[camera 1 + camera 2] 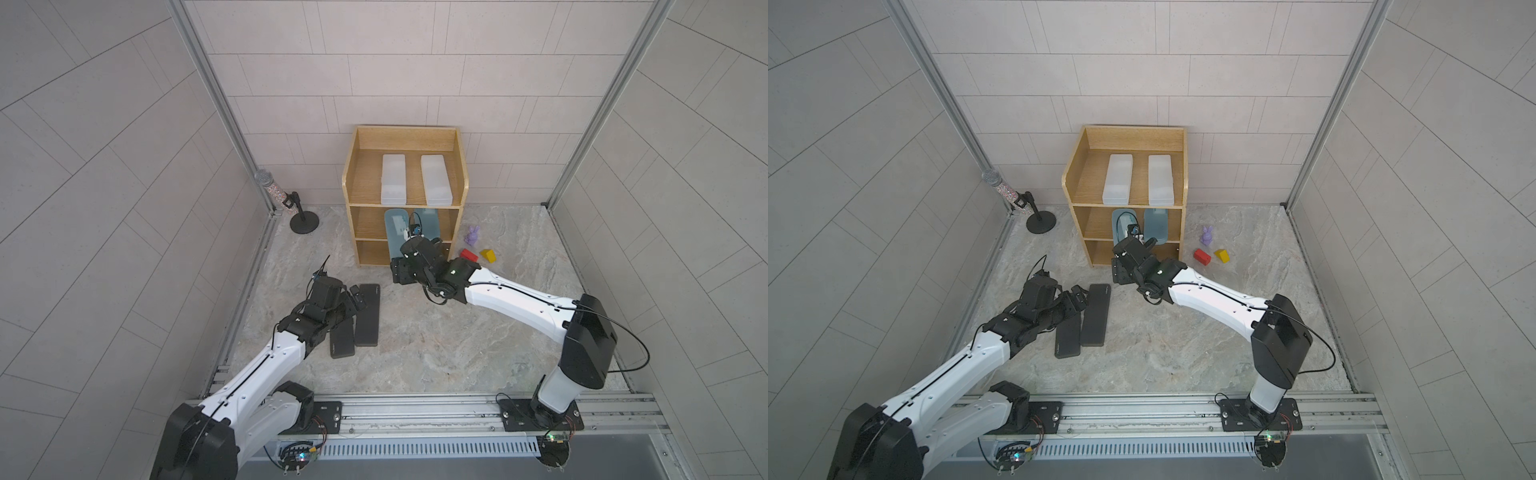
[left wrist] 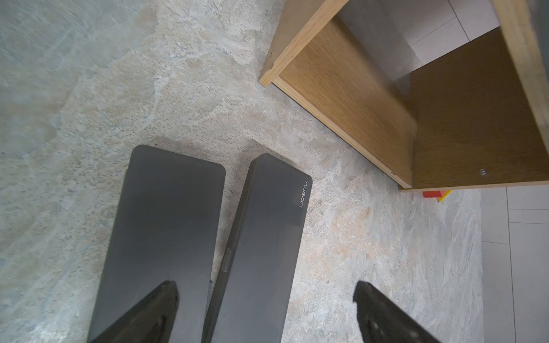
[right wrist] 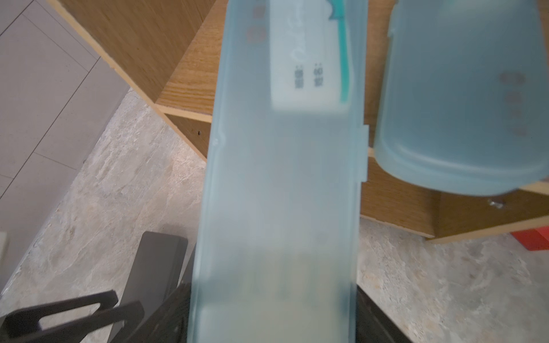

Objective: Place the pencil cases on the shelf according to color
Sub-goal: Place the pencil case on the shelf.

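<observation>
Here the right gripper (image 3: 271,300) clamps a teal case (image 3: 282,178), its far end on the middle level of the shelf (image 1: 368,226) beside the second teal case (image 3: 463,104), seemingly overhanging the edge. The left gripper (image 2: 266,286) hangs spread above one black case (image 2: 267,231), beside the other black case (image 2: 166,222).

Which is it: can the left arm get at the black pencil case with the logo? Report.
Probably yes: the left gripper hangs open over the black pencil case with the logo, nothing covers it, though the second black pencil case lies close alongside.
</observation>
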Controlling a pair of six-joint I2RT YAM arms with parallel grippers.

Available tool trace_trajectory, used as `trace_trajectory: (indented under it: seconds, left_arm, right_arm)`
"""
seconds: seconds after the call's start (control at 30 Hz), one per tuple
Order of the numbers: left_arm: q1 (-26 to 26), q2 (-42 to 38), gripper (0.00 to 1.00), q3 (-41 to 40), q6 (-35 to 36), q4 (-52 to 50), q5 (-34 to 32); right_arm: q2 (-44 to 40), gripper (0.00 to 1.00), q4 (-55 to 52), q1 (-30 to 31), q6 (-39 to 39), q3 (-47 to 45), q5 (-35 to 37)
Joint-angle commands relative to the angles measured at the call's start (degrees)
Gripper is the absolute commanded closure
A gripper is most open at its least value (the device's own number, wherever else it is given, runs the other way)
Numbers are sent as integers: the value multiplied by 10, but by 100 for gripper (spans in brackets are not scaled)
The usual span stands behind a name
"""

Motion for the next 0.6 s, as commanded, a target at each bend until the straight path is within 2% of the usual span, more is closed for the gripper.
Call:
trace_trajectory:
  seconds: [0.0, 0.3, 0.4, 0.57]
  left_arm:
    - [13, 4, 0, 20, 16, 14, 25]
    - [27, 28, 0, 22, 24, 32, 58]
    - [28, 32, 0, 24, 24, 36, 67]
    - [31, 26, 0, 25, 23, 37, 78]
  right_arm:
    - [29, 61, -1, -13, -4, 42, 14]
    - [99, 56, -15, -34, 15, 123, 19]
    - [117, 49, -21, -38, 18, 144, 18]
    - [129, 26, -35, -40, 13, 168, 17]
